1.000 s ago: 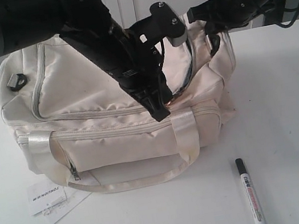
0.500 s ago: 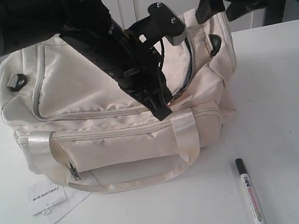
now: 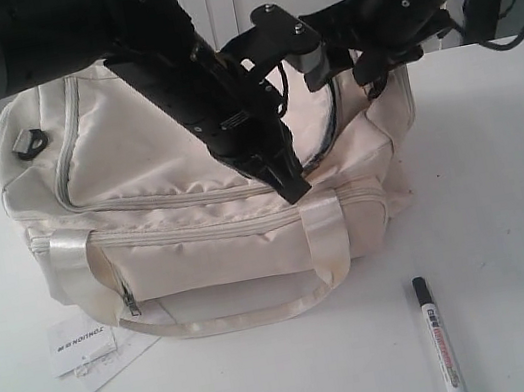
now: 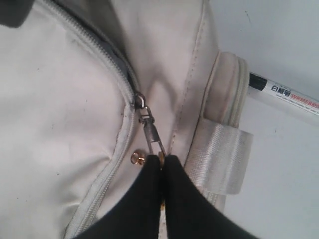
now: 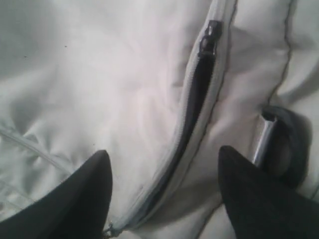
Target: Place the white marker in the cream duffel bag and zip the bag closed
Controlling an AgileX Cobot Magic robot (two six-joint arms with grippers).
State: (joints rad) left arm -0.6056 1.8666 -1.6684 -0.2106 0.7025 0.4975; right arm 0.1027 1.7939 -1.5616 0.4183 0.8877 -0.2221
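Note:
The cream duffel bag (image 3: pixel 176 170) sits in the middle of the white table. My left gripper (image 3: pixel 297 190) (image 4: pixel 162 160) is shut on the metal zipper pull (image 4: pixel 149 133) on the bag's front upper side, beside a small gold stud (image 4: pixel 136 158). My right gripper (image 3: pixel 358 49) (image 5: pixel 164 154) hovers open over the bag's right end, its fingers either side of a partly open zipper (image 5: pixel 197 94), holding nothing. The white marker (image 3: pixel 439 339) (image 4: pixel 289 94) lies on the table in front of the bag's right end, black cap toward the bag.
A white paper tag (image 3: pixel 91 350) lies on the table at the bag's front left corner. Black rings sit at the bag's ends (image 3: pixel 29 144) (image 5: pixel 286 144). A satin strap handle (image 3: pixel 326 235) hangs down the front. The table (image 3: pixel 502 174) stretches to the right.
My right gripper has opened, lifted off the bag's right end, then come back down over the top zipper. My left gripper has shifted slightly right with the zipper pull. The marker has not moved.

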